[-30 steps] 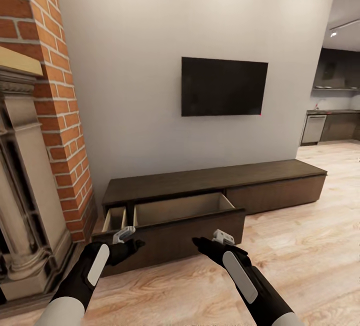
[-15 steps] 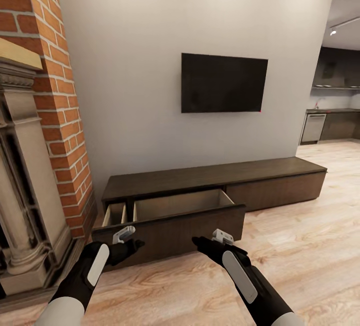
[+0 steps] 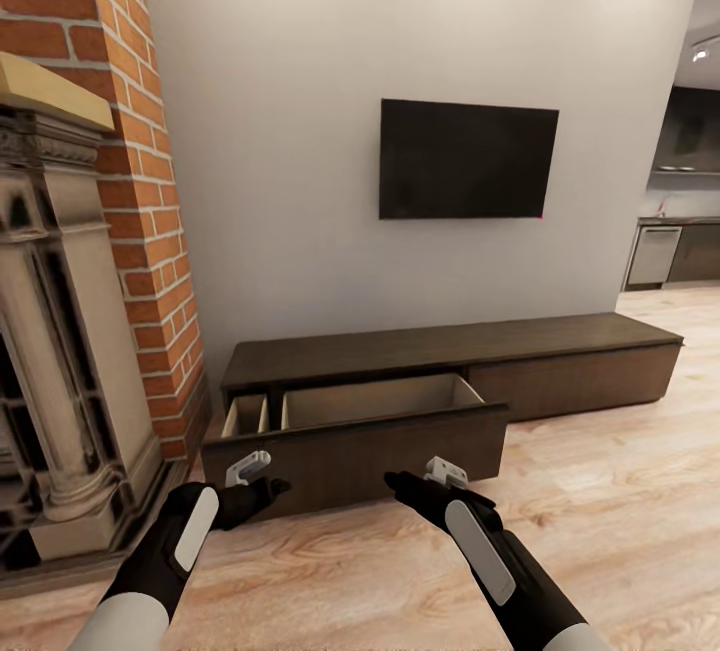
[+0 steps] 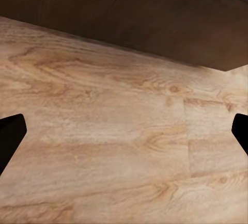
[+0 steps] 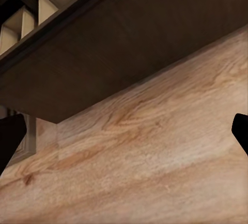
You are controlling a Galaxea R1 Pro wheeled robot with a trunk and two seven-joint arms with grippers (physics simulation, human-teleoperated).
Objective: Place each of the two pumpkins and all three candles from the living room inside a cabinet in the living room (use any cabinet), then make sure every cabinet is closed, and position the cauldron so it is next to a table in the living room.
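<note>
Cabinet (image 3: 440,351) sits low against the wall under the TV (image 3: 467,160), left drawer (image 3: 360,431) pulled open, light inside. Left gripper (image 3: 262,484) and right gripper (image 3: 398,482) hover over wood floor (image 3: 620,491) just before it, jaws spread, holding nothing.

One cabinet (image 3: 440,356) (drawer (image 3: 365,431) open), two grippers

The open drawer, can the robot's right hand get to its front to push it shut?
Probably yes. The right gripper hangs open just before the drawer front, with only bare floor between them and nothing in the way. It is not touching yet.
</note>
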